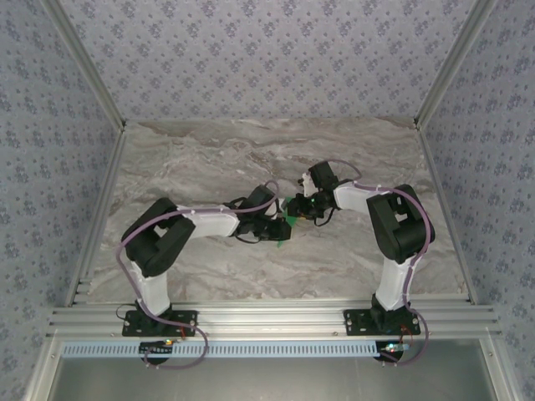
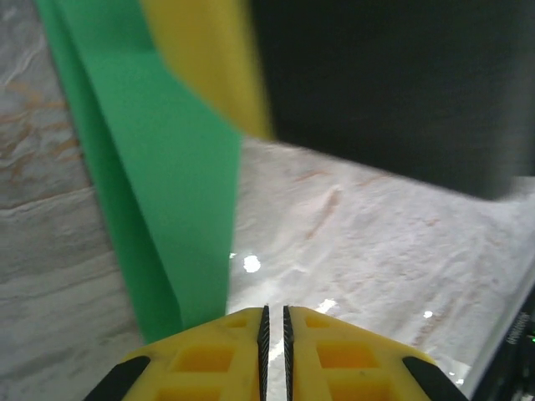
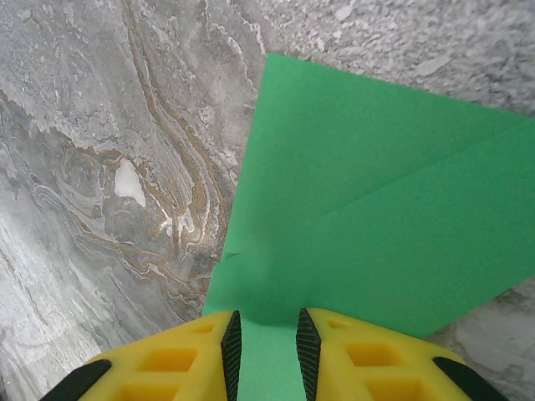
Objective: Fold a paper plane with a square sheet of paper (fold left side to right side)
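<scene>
Your right tool (image 3: 263,338) is part open over the green paper (image 3: 368,217) just above the marble surface (image 3: 100,167), while your left tool (image 2: 274,334) sits nearly closed beside it, so grip, lift evenly and align edges before creasing.

Matt green paper (image 3: 368,217) lies on glossy marble-look table (image 3: 100,167).

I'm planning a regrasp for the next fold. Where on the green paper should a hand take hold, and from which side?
Grip the green paper at a free edge, fingers coming in edge-on and level with the sheet. It is thin, so only a rim pinch looks workable. Avoid the crease line.
</scene>
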